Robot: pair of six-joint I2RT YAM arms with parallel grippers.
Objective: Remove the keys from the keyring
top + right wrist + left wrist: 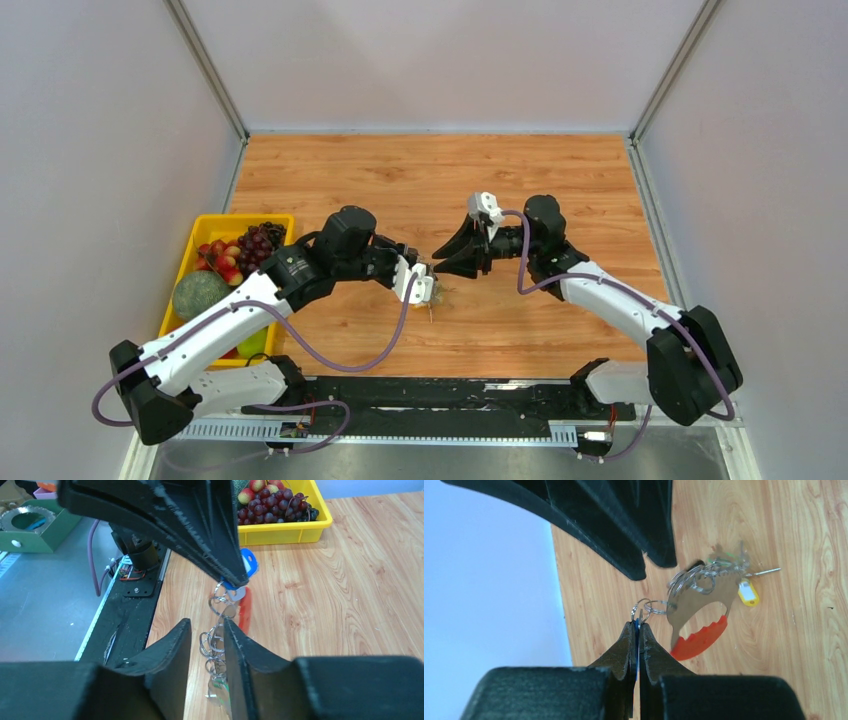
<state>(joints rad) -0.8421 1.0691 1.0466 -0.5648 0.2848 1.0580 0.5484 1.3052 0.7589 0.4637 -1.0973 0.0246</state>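
My left gripper (639, 624) is shut on a blue key tag, holding it above the wooden table. From that tag hangs the keyring (696, 641), a chain of small silver rings (214, 645) with a flat metal piece and a curved red clip (245, 612). A yellow key (748, 592) tag and a green one (220, 685) dangle at the chain's far end. My right gripper (206, 625) is open, its fingers standing short of the ring chain with nothing between them. In the top view the two grippers (428, 290) (445, 262) meet tip to tip mid-table.
A yellow tray (215, 222) of grapes, strawberries and a melon sits at the left of the table. A black rail (430, 395) runs along the near edge. Off the table, a green box (45, 530) shows in the right wrist view.
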